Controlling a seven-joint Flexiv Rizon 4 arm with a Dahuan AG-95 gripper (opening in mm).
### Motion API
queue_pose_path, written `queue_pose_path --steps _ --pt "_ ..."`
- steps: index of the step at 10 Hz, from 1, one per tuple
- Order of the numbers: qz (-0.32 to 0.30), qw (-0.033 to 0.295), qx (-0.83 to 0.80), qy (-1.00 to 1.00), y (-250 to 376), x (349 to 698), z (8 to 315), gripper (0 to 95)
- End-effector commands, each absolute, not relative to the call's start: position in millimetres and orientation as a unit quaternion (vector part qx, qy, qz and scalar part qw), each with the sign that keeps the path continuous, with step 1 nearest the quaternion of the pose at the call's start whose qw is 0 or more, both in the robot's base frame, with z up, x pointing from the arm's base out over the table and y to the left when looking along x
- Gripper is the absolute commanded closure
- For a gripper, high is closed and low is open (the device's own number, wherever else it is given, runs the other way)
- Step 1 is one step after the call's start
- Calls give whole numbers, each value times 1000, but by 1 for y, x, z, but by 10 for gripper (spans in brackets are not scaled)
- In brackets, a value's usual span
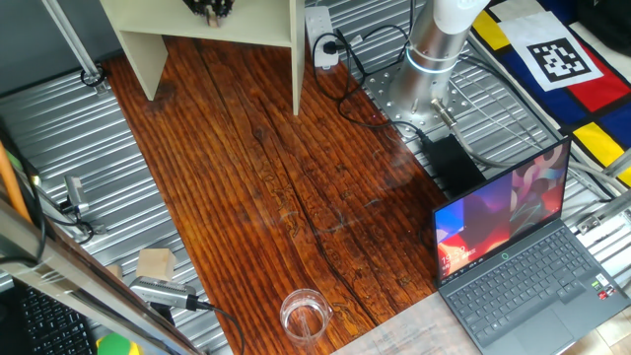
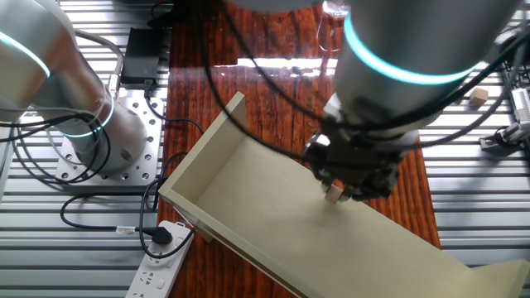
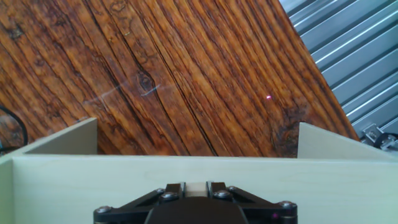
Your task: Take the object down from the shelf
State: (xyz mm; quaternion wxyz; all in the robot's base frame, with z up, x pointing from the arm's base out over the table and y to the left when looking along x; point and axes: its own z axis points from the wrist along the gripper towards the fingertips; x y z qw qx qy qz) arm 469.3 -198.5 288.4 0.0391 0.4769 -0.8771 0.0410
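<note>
The shelf (image 2: 273, 223) is a cream-beige board unit standing at the far end of the wooden table; it also shows in one fixed view (image 1: 261, 22) and in the hand view (image 3: 124, 180). My gripper (image 2: 335, 192) is right over its top board, pointing down. Its black jaws are shut on the object (image 2: 334, 195), a tiny pale tan wood piece, seen between the jaws in the hand view (image 3: 196, 188). I cannot tell whether the piece still touches the board. In one fixed view only the gripper's tip (image 1: 210, 8) shows at the top edge.
A clear glass cup (image 1: 305, 316) stands at the table's near edge. A flat tan square block (image 1: 156, 263) lies left of it. An open laptop (image 1: 523, 256) is at the right. A power strip (image 1: 320, 35) and cables lie beside the shelf and the arm's base (image 1: 429, 59).
</note>
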Motion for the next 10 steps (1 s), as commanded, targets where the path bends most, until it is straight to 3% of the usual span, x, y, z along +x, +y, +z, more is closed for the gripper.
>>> queue_pose_path --steps 1,5,10 --pt "37 39 458 -888 -180 481 295 950" --pt "29 26 393 -919 -136 494 261 950" --pt "6 -5 349 -937 -116 501 159 950"
